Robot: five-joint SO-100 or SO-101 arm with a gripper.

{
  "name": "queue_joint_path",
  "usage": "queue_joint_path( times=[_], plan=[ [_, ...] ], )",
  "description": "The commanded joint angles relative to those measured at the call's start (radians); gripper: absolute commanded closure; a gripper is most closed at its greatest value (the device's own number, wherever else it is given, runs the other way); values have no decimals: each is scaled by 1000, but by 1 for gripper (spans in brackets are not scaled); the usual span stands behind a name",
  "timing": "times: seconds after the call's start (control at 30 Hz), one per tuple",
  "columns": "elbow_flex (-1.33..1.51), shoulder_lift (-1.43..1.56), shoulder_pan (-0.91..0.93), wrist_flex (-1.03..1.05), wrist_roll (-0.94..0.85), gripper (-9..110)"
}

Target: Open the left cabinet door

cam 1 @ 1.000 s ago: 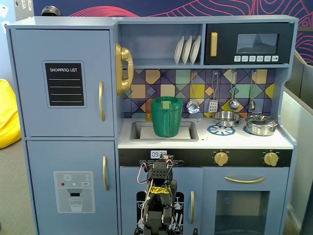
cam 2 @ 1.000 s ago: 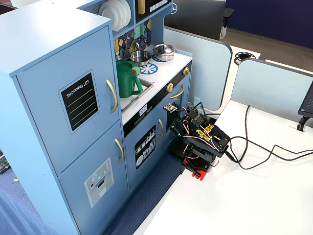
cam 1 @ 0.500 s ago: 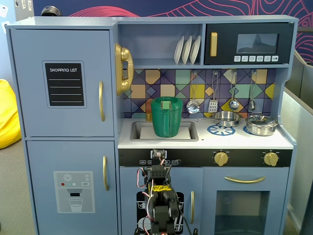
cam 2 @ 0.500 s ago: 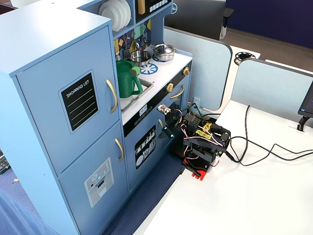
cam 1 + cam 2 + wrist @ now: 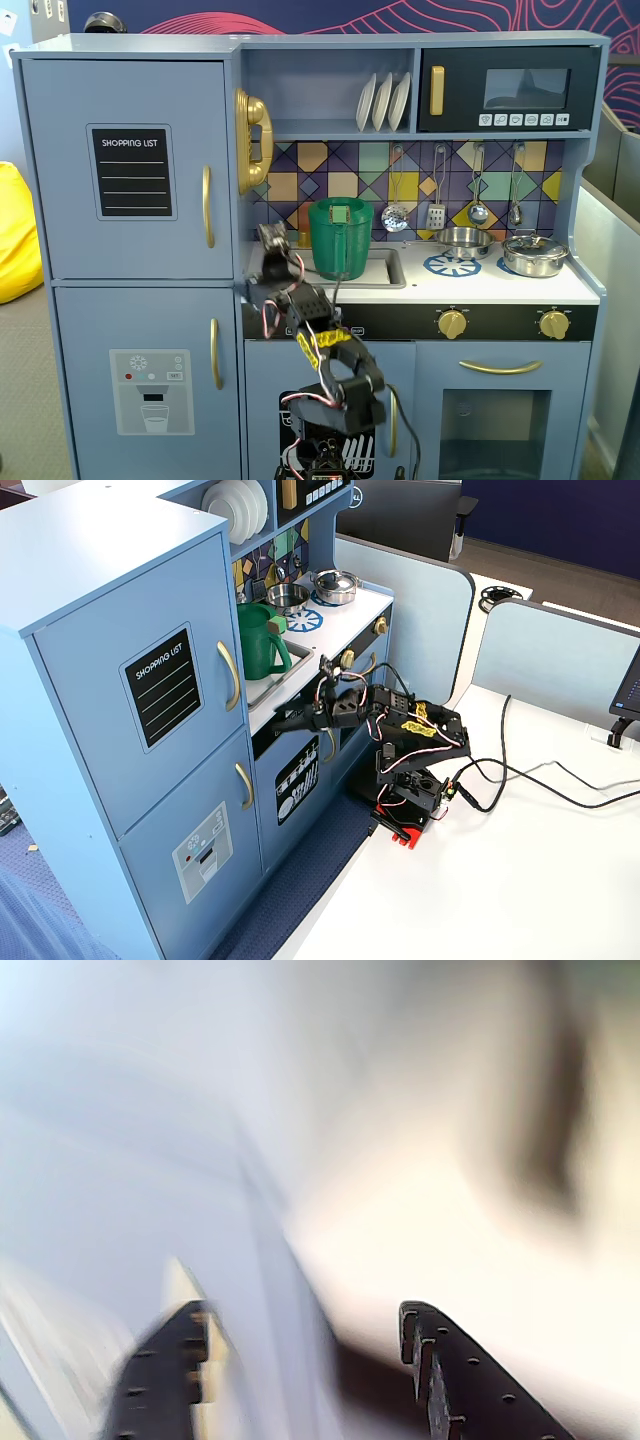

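The left cabinet door is blue-grey with a black "SHOPPING LIST" panel and a vertical gold handle. It is shut in both fixed views, with its handle at its right edge. My gripper hangs in front of the counter edge, right of and below that handle and apart from it. It points toward the cabinet side. The wrist view is blurred by motion. It shows the gripper open and empty, with a pale strip behind the left finger.
A green jug stands in the sink just right of the gripper. Below the task door is the door with the water-dispenser graphic. A gold toy phone hangs above the gripper. The arm base sits on a white table.
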Motion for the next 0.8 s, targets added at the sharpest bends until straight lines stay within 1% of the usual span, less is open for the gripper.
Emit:
queue_joint_path(
  times=[0.0,0.07,0.2,0.5,0.77],
  plan=[
    [-232,-114,-60,-124,-12,76],
    [-299,-167,-61,-161,46,72],
    [-377,-238,-43,-183,52,72],
    [-449,-319,-78,-242,-15,73],
    [-558,-453,-141,-270,-83,75]
  ],
)
